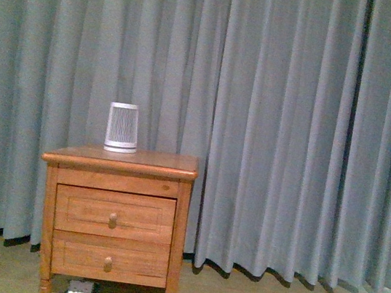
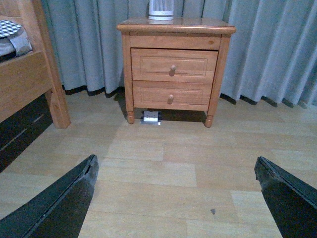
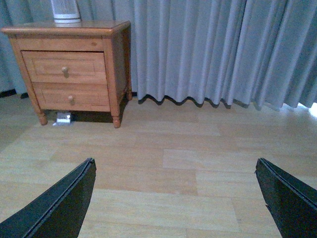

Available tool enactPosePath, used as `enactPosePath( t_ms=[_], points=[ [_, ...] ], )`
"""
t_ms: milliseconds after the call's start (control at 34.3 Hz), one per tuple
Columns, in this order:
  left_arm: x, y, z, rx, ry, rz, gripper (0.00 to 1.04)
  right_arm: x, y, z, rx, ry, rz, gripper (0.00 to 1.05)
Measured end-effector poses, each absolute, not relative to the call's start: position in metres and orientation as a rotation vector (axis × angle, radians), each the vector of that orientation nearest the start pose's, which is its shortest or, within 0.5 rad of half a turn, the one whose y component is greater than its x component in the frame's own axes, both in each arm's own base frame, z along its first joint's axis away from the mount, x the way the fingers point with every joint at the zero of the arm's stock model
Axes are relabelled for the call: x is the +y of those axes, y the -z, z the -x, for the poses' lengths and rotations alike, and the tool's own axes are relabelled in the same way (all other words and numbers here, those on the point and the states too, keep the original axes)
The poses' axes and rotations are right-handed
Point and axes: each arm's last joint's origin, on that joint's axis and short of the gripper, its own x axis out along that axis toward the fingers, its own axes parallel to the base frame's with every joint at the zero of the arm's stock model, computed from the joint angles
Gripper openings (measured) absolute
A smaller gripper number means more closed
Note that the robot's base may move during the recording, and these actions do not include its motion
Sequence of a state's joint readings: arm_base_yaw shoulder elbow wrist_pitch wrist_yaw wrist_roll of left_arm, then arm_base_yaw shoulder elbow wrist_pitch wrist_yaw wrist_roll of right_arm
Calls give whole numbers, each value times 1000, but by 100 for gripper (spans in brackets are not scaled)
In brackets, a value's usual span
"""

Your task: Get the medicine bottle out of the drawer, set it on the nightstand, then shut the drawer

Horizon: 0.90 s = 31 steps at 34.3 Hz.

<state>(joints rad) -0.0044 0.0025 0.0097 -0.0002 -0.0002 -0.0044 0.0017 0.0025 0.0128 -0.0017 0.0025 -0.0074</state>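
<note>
The honey-brown nightstand (image 1: 120,159) stands against the grey curtain at the left of the front view. Its upper drawer (image 1: 114,213) is shut, with a small round knob (image 1: 112,219). The medicine bottle is hidden. Neither arm shows in the front view. My left gripper (image 2: 176,166) is open and empty above the floor, well short of the nightstand (image 2: 176,27) and its upper drawer (image 2: 173,65). My right gripper (image 3: 174,166) is open and empty above the floor, with the nightstand (image 3: 64,27) and upper drawer (image 3: 64,67) far off to one side.
A white ribbed canister (image 1: 122,127) stands on the nightstand top. The lower drawer (image 1: 109,258) is shut. A small white and grey box (image 1: 79,291) lies on the floor under the nightstand. A wooden bed frame (image 2: 29,84) stands beside the nightstand in the left wrist view.
</note>
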Motion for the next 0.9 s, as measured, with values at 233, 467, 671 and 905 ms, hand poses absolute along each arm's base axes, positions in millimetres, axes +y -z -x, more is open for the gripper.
enactPosePath(
  t_ms=[233,467,671,905],
  points=[
    [0,-167,-97,-7,4,4,98,0,-168,-97,-9,0,7,98],
    [0,-167,-97,-7,4,4,98,0,-168,-97,-9,0,7,98],
    [0,-167,-97,-7,4,4,98,0,-167,-97,-8,0,7,98],
    [0,-167,-97,-7,4,4,98,0,-168,-97,-9,0,7,98]
  ],
)
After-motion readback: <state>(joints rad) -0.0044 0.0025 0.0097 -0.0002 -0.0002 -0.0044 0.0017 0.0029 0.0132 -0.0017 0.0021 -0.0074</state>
